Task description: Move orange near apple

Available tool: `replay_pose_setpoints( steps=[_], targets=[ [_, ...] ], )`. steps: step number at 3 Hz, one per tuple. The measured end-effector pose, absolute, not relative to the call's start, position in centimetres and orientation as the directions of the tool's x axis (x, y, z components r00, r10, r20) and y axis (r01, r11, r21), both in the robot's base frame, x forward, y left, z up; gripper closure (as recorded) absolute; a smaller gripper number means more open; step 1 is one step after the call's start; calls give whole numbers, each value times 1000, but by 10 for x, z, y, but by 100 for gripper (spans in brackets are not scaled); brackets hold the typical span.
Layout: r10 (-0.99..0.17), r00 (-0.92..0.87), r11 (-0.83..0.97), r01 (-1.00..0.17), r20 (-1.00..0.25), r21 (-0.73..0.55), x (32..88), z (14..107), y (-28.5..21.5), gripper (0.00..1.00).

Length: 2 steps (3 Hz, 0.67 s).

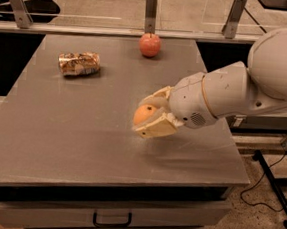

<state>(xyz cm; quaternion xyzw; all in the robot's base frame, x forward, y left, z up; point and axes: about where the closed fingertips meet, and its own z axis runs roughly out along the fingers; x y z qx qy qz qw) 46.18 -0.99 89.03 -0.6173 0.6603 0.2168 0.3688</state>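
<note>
My gripper (147, 116) is shut on the orange (143, 114), a small yellow-orange fruit held between the cream fingers (155, 129) just above the grey table (82, 131), right of its middle. The white arm reaches in from the right. The apple (150, 45), pinkish-red with a short stem, stands at the table's far edge, well beyond the gripper and almost straight behind it.
A can lies on its side at the far left of the table. Metal posts (151, 9) and a rail line the far edge. A drawer with a handle (111, 219) sits under the table front. Cables lie on the floor at right.
</note>
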Motion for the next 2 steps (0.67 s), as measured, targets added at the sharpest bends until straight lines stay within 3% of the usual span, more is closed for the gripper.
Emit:
replay_pose_setpoints(
  steps=[2],
  targets=[
    [-675, 63, 262, -911, -735, -318, 500, 915, -51, 100]
  ],
)
